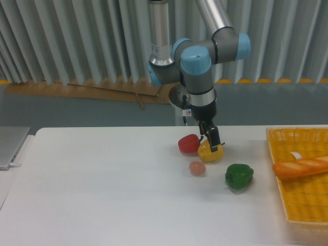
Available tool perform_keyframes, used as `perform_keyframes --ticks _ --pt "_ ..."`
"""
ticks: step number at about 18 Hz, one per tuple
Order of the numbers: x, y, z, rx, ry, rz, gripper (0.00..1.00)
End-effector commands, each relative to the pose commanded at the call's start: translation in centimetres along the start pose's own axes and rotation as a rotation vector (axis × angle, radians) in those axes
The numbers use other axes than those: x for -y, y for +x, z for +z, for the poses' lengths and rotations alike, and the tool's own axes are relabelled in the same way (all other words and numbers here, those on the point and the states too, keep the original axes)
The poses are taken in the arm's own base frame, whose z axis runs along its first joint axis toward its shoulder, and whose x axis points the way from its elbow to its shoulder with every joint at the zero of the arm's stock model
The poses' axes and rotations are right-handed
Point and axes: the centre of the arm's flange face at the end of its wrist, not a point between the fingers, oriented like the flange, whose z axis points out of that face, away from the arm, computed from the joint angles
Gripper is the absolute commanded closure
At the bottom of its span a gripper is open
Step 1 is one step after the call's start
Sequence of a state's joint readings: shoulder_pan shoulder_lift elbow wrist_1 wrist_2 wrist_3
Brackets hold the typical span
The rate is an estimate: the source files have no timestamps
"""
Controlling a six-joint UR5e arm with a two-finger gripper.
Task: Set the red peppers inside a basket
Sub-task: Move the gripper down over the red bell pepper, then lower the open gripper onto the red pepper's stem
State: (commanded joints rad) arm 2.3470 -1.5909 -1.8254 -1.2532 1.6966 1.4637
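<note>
White table [102, 195], fixed cam, only one view. Red pepper [188, 144] sits on it approx centre-right, touching the yellow pepper [210, 152] at its 3 o'clock side. Small pinkish round item [197, 167] lies just below the pair, at 6 o'clock from the red pepper, apart from both. Green pepper [239, 176] is at 4 o'clock from the yellow one, near but not touching.

Gripper [213, 139] hangs from the arm [197, 66], pointing down and tilted a bit, its dark fingers right over the top of the yellow pepper, just to the 3 o'clock side of the red pepper. Jaws: cannot tell how far apart they are, the fingers overlap from this angle; nothing visibly held.

Basket [287, 134] sits at the table's 3 o'clock edge, partly cut off by the frame, well apart from the red pepper. A baguette [301, 166] lies across it w/ a small white item [296, 155] beside it.
</note>
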Motion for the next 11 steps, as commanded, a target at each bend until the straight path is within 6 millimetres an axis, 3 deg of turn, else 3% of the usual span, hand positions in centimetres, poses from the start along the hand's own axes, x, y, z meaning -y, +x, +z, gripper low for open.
perform_keyframes --ticks 2,7,11 --pt "1.4 1.0 0.0 -0.02 -0.002 -0.033 0.0" --pt "1.7 2.3 0.8 -0.107 0.003 -0.023 0.0" --pt "1.5 4.3 3.5 -0.127 0.007 -0.033 0.0"
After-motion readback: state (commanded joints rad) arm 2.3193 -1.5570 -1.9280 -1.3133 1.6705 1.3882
